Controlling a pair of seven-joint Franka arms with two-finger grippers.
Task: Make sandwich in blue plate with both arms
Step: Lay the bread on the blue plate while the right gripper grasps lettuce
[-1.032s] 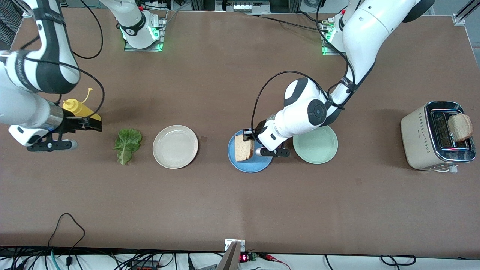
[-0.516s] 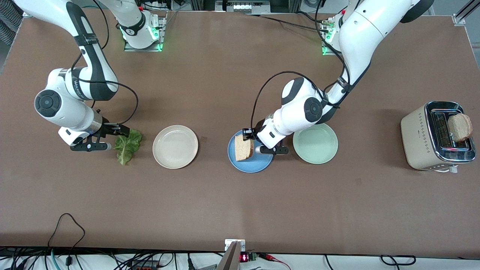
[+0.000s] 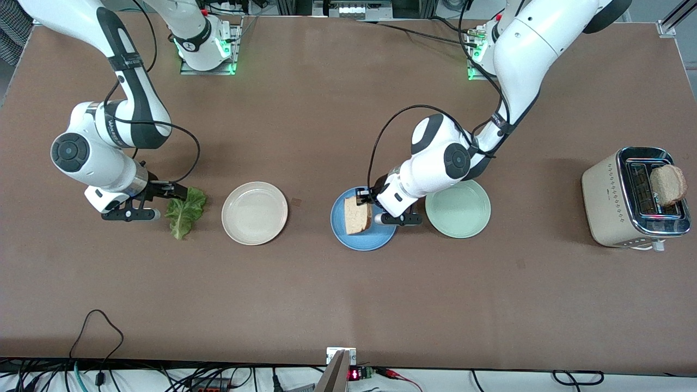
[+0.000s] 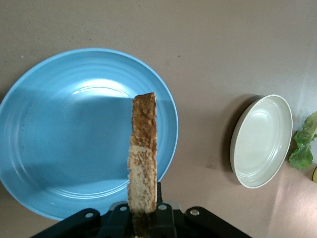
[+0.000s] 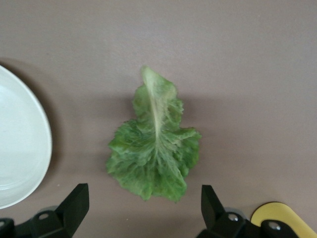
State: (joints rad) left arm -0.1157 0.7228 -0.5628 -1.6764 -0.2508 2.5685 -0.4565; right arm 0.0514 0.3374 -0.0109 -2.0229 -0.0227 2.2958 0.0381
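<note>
Bread for the sandwich shows as two slices: one slice [image 3: 358,214] is pinched on edge in the left gripper [image 3: 366,202], held upright over the blue plate [image 3: 364,239], and the other slice [image 3: 668,184] sticks up out of the toaster [image 3: 604,201] at the left arm's end of the table. In the left wrist view the held slice [image 4: 143,163] stands crust-on between the closed-in fingers [image 4: 119,218], with the plate [image 4: 59,144] bare beneath it.

One lettuce leaf [image 3: 185,210] lies flat on the table toward the right arm's end, beside the cream plate [image 3: 254,213]. The right gripper [image 3: 173,191] hangs over that leaf with its fingers [image 5: 74,206] spread wide, one on each side of the leaf [image 5: 154,144] in the right wrist view and holding nothing. A yellow object [image 5: 285,215] shows at the edge of that view; what it is cannot be told.

Three plates sit in a row: cream, blue, and mint-green [image 3: 460,212], the green one just beside the blue one toward the toaster. Both arms [image 3: 444,158] are at work, two in all.
</note>
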